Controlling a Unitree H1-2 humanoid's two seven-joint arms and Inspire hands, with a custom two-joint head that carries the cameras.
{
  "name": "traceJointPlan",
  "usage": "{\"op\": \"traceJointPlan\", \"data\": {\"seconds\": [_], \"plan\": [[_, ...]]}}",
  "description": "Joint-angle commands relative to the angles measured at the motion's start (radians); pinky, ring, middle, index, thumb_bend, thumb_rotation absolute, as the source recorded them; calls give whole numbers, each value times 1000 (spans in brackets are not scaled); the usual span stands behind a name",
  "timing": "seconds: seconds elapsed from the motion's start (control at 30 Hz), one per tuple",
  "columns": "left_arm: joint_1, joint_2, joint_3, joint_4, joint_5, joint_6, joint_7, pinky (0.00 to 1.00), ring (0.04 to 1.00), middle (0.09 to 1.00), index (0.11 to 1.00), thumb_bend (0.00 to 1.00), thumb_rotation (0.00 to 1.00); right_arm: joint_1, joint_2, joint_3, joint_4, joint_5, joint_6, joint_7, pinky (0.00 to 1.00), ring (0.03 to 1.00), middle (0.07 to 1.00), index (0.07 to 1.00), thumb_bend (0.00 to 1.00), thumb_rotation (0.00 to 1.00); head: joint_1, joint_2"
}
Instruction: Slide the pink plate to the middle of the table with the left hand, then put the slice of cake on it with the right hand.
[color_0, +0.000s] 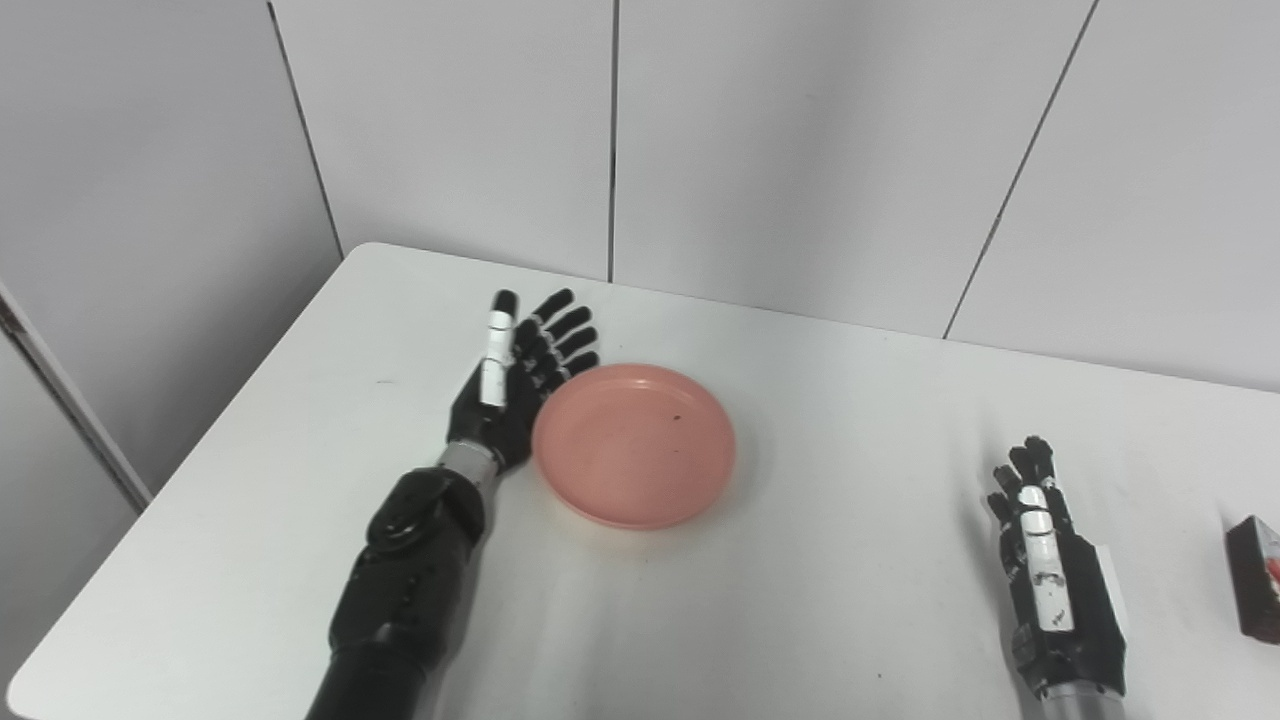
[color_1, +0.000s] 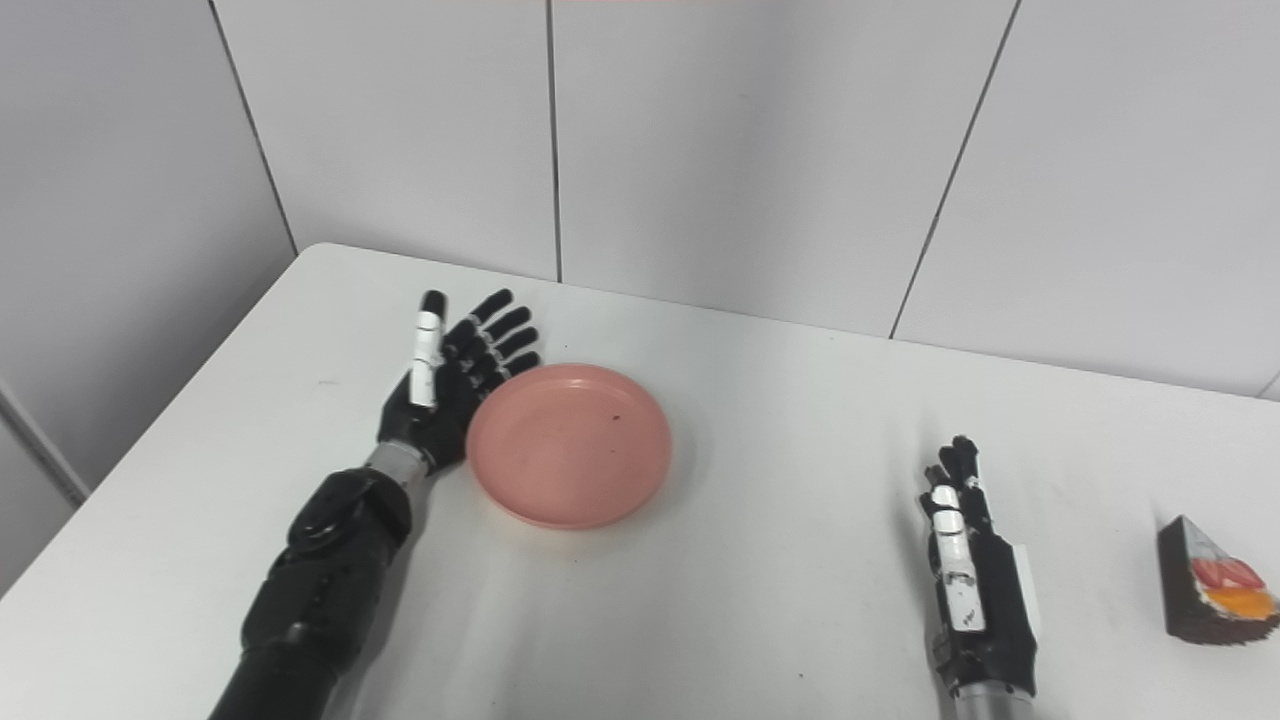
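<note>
The pink plate (color_0: 634, 444) lies empty on the white table, left of centre. My left hand (color_0: 515, 380) rests against the plate's left rim, open, fingers stretched out and palm facing the plate. A dark slice of cake (color_1: 1212, 582) with red and orange fruit on top sits near the table's right edge. My right hand (color_1: 968, 575) stands on its edge left of the cake, open, holding nothing, with a clear gap between it and the cake.
The white table (color_0: 850, 500) meets grey wall panels (color_0: 800, 150) at the back. Its left edge (color_0: 190, 440) runs diagonally beside my left arm. Bare tabletop lies between the plate and my right hand.
</note>
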Motion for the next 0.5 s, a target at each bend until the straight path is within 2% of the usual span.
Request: {"op": "traceJointPlan", "data": {"seconds": [0.0,0.13,0.23,0.47], "plan": [[49,-23,-6,-14,14,14,23,926,935,930,918,829,1000,-31,17,2,16,-14,-83,-9,1000,1000,1000,1000,589,817,-28,5],[106,-57,-20,-79,29,11,39,923,931,928,919,774,1000,-32,33,11,40,-42,-105,-26,1000,997,998,998,647,801,-105,17],[137,-74,-33,-103,23,-1,21,955,953,948,942,768,1000,-38,48,15,52,-44,-126,-27,1000,982,991,1000,601,781,-146,24],[172,-108,-51,-120,1,-21,1,999,992,984,972,772,1000,-46,73,32,44,-84,-99,-50,1000,995,987,1000,616,766,-234,36]]}}
